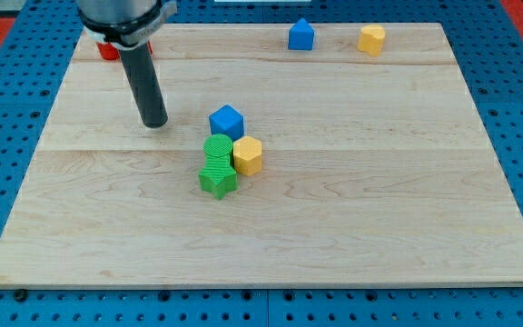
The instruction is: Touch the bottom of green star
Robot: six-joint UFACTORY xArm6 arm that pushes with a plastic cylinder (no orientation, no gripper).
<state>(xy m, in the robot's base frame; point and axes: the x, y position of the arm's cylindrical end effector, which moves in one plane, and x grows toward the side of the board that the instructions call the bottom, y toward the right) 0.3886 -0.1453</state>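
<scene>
The green star (217, 179) lies near the middle of the wooden board (379, 227). A green round block (217, 148) touches it on the upper side. A yellow hexagon block (247, 155) sits just right of both. A blue cube (227, 121) sits above them. My tip (155, 123) rests on the board up and to the left of this cluster, about 70 pixels left of the green round block and well clear of the star.
A blue house-shaped block (301, 35) and a yellow block (371, 39) lie near the view's top. A red block (108, 50) at top left is partly hidden behind the arm. A blue pegboard (7, 100) surrounds the board.
</scene>
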